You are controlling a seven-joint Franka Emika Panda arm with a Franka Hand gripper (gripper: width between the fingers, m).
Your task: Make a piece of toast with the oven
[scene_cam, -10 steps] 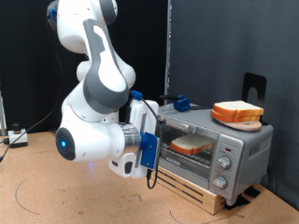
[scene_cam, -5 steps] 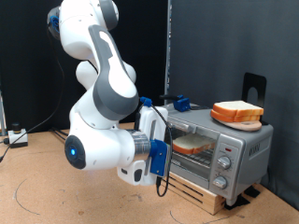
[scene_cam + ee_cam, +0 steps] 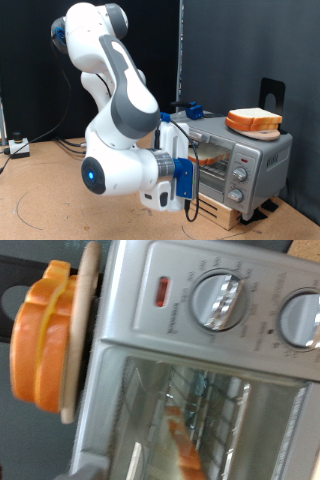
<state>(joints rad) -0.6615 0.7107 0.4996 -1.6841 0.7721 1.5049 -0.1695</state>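
No text could be read; small markings ringed the knobs (image 3: 218, 298) on the oven (image 3: 200, 360), blurred beyond reading.

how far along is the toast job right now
Done: the piece of toast already lies inside the oven, behind its glass door, which looks shut. In hand: nothing shows between the fingers; the arm's hand sits in front of the door. Left: the knobs, which nothing is touching.

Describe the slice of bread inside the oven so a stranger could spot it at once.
Find the silver oven at the exterior view's right. Look through its glass door: the slice lies on the rack, thin and pale, unlike the thick orange pile of bread on the oven's top.
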